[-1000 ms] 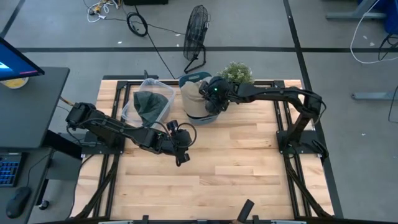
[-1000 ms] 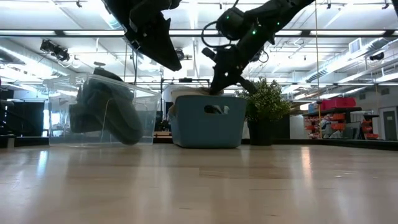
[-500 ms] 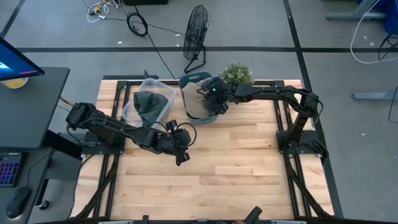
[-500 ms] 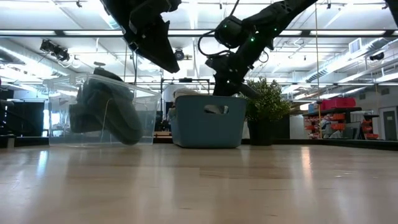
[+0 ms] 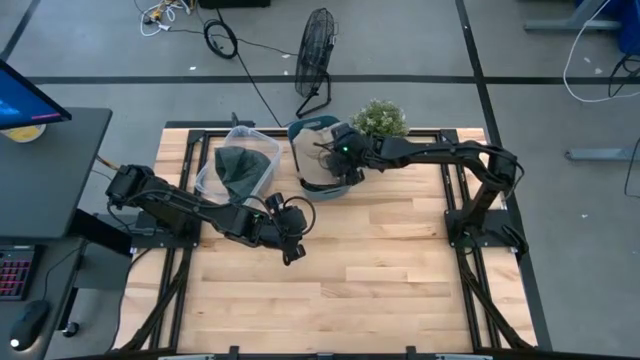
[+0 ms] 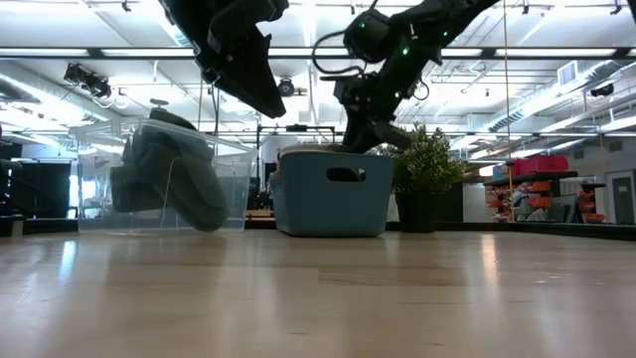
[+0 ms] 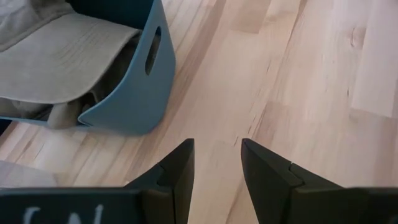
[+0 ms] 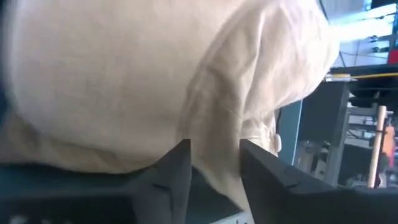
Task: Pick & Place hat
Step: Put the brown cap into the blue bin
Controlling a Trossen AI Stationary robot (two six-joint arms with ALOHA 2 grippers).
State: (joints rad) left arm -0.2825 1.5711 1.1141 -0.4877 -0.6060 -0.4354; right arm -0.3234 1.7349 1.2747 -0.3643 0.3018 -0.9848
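A beige hat (image 5: 308,160) lies in a blue bin (image 6: 328,199) at the table's far middle, its crown filling the right wrist view (image 8: 155,74). My right gripper (image 8: 214,168) hangs open just over the hat inside the bin's rim (image 5: 330,157); whether its fingertips touch the cloth cannot be told. My left gripper (image 5: 290,255) waits open above bare wood near the table's middle (image 7: 216,168), a little nearer than the bin.
A clear bin (image 6: 169,179) holding a dark green hat (image 5: 240,170) stands left of the blue bin. A potted plant (image 5: 380,118) sits to the right of the blue bin. The near half of the wooden table (image 5: 380,280) carries nothing.
My right arm has dipped over the blue bin and come up a little again, and the beige hat now lies in the bin with more of its crown showing.
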